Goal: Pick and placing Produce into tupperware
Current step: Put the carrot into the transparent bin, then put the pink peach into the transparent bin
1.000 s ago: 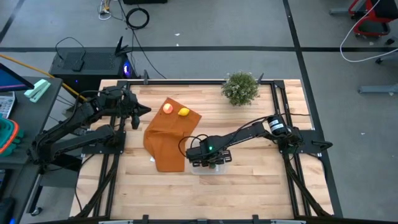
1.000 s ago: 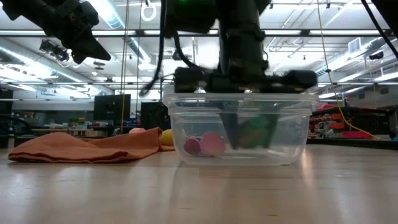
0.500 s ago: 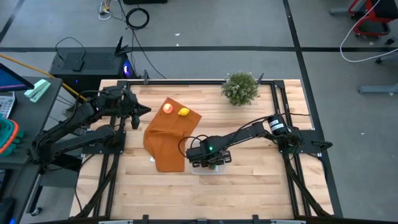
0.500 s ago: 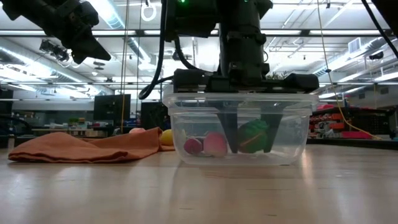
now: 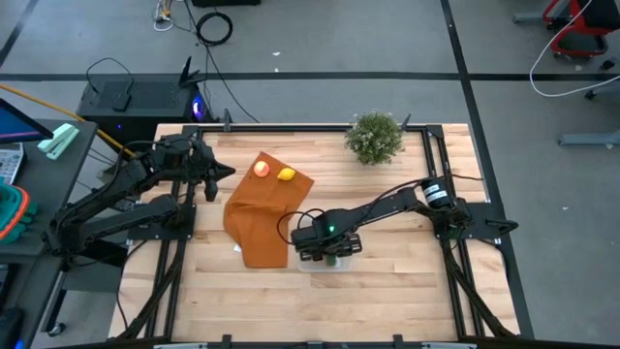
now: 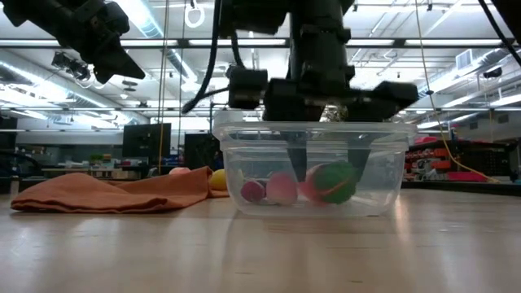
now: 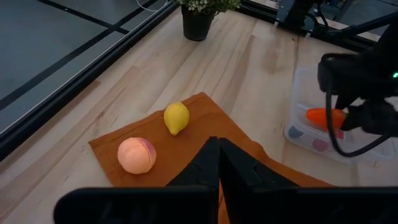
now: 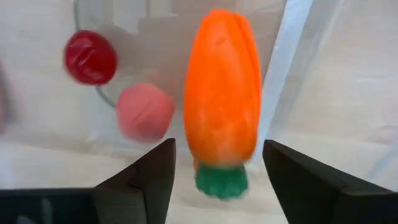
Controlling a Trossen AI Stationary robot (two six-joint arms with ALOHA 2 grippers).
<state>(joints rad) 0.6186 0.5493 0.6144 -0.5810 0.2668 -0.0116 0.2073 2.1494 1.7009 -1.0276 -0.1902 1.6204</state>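
Note:
The clear tupperware [image 6: 313,134] stands on the table's near middle. Inside it the orange carrot [image 8: 221,93] lies on the floor, its green top [image 6: 335,181] toward the near edge, beside the small dark red piece [image 8: 91,57] and the pink piece [image 8: 145,112]. My right gripper [image 8: 217,168] is open just above the carrot, with a finger on either side and touching nothing. The red-yellow fruit [image 7: 137,155] and the lemon [image 7: 176,117] rest on the orange cloth [image 5: 262,213]. My left gripper [image 7: 217,155] is shut and waits in the air at the table's far left.
A bushy potted plant [image 5: 375,136] stands at the far edge, right of centre. The orange cloth runs from the far left toward the tupperware's left side. Black frame rails [image 5: 441,174] line the table's left and right sides. Bare wood lies near and to the right.
My right gripper has risen a little from inside the tupperware. The carrot, which stood between its fingers, has come to rest on the container floor with its green top toward the near edge.

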